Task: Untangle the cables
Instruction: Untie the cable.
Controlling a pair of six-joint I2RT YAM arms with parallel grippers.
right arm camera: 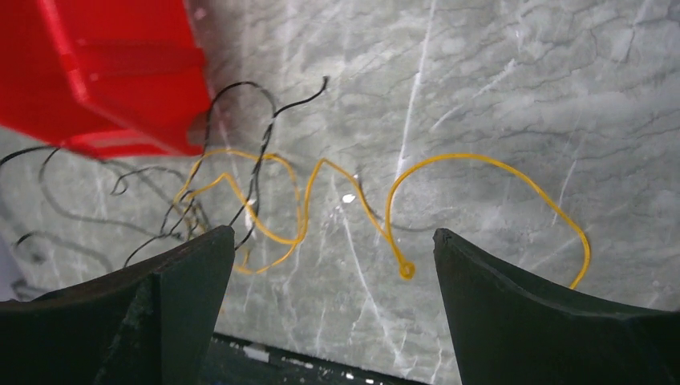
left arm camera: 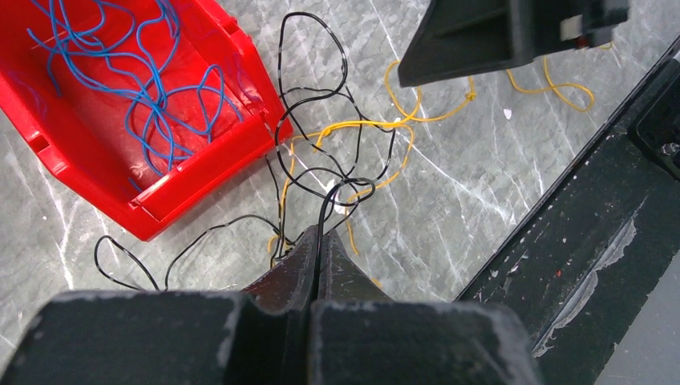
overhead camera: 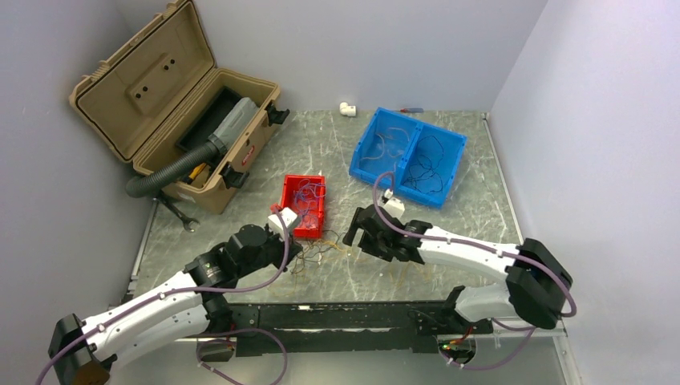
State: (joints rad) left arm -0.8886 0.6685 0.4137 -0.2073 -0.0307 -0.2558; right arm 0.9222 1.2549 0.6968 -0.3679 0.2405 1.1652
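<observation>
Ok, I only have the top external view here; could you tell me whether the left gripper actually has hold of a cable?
Observer: Yes, the left gripper is shut on one black cable, which comes out from between its fingertips.
Operator: Thank you. Is the right one holding anything?
Observer: No, the right gripper is open. A yellow cable lies on the table below the gap between its fingers.
Operator: Is the black cable clear of the yellow ones?
Observer: No, it crosses yellow strands just beside the red bin.
</observation>
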